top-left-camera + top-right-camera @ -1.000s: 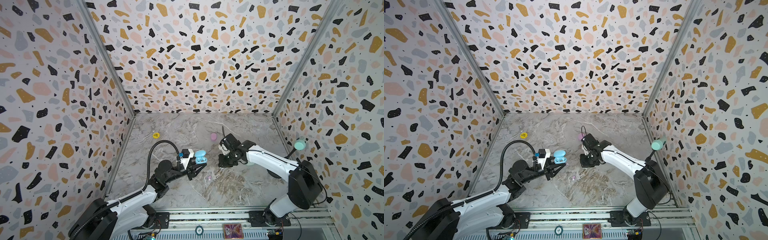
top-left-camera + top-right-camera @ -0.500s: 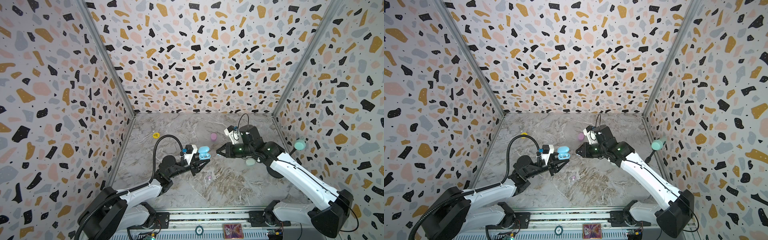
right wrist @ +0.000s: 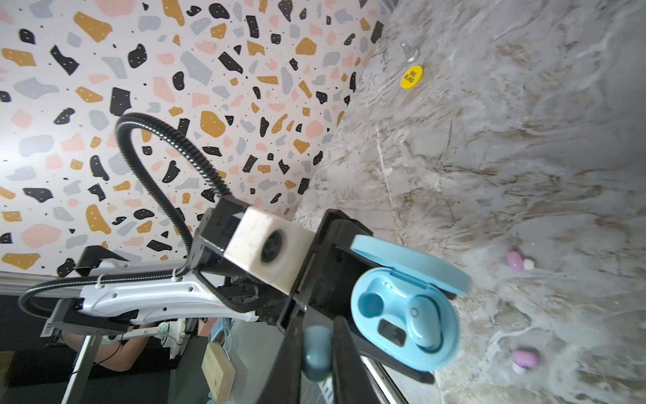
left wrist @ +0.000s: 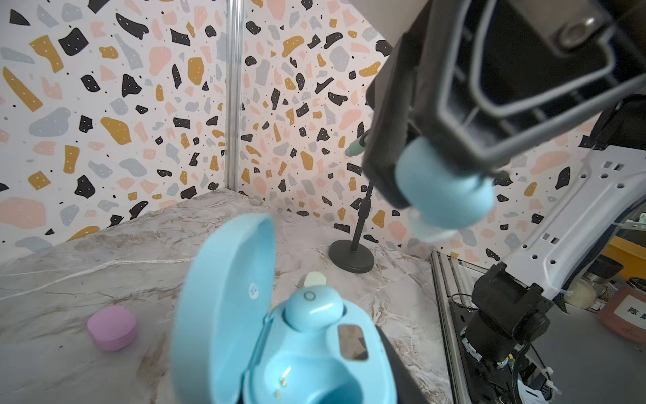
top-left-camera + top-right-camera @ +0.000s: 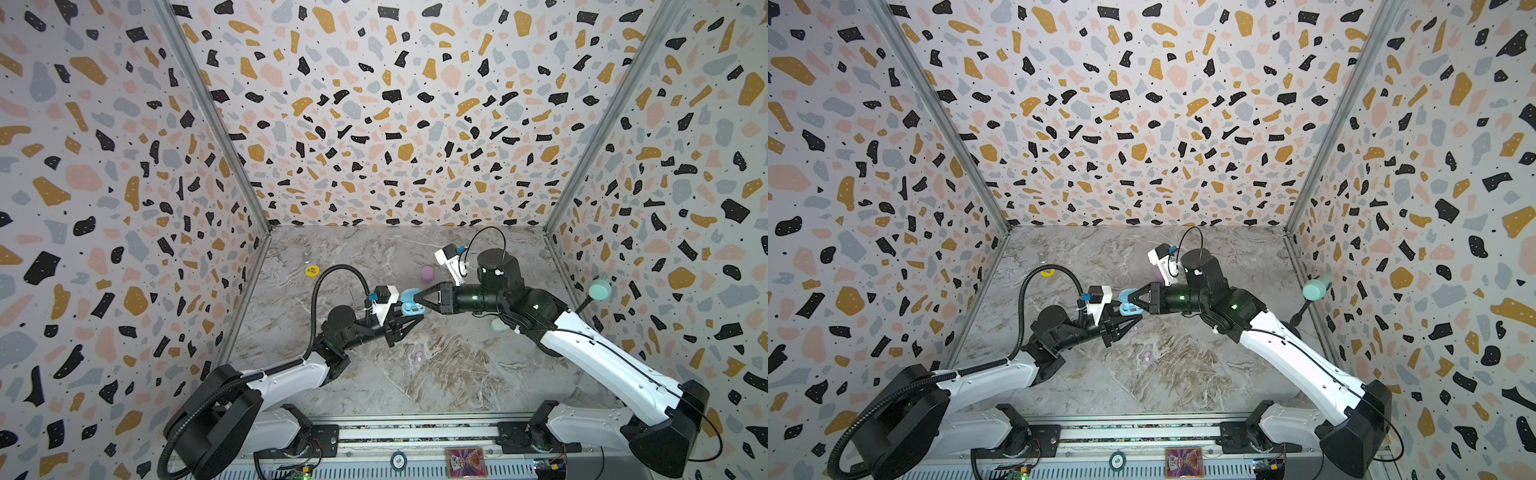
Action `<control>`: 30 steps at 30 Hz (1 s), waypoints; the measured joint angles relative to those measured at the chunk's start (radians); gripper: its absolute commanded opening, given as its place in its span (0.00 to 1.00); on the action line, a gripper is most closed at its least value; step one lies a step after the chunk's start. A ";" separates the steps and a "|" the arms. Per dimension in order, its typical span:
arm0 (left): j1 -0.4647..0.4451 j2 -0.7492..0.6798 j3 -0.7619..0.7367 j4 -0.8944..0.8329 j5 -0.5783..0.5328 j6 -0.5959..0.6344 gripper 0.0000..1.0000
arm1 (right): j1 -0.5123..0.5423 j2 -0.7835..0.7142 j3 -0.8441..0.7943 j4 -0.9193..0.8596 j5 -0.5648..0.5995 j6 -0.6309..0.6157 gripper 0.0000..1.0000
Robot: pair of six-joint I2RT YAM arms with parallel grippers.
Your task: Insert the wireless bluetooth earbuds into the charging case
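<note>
Right claw (image 5: pixel 417 300): jaws narrow, pinching 1 blue earbud (image 3: pixel 317 351) between the fingers. The claw tip points at the open blue case (image 5: pixel 409 306) and stands just beside it in both top views. In the left wrist view the held bud hangs above the case, apart from it.

Left claw (image 5: pixel 1129 315): closed on the blue case, gripping its base from both sides, lid swung open. The case is held up off the table (image 5: pixel 457 374).

Inside the case: 1 seated blue bud (image 4: pixel 313 307) fills 1 socket. The other socket (image 4: pixel 314 384) is bare, gold contacts showing.

On the table:
- 2 pink earbuds (image 3: pixel 517 260) lie apart from each other on the marble
- pink case (image 5: pixel 427 273), closed, toward the back wall
- mint case (image 5: pixel 498 325), partly hidden by the right arm
- yellow disc (image 5: pixel 312 270) near the left wall
- stand with a mint head (image 5: pixel 599 289) by the right wall
</note>
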 measured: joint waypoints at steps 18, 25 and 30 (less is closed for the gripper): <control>0.000 -0.013 0.011 0.003 0.010 0.000 0.22 | 0.042 0.035 -0.074 0.161 -0.011 0.064 0.11; 0.000 -0.016 0.011 0.003 0.014 0.000 0.22 | 0.044 0.039 -0.094 0.166 -0.008 0.065 0.11; 0.000 -0.018 0.011 0.002 0.016 0.000 0.23 | 0.044 0.047 -0.095 0.180 -0.007 0.065 0.11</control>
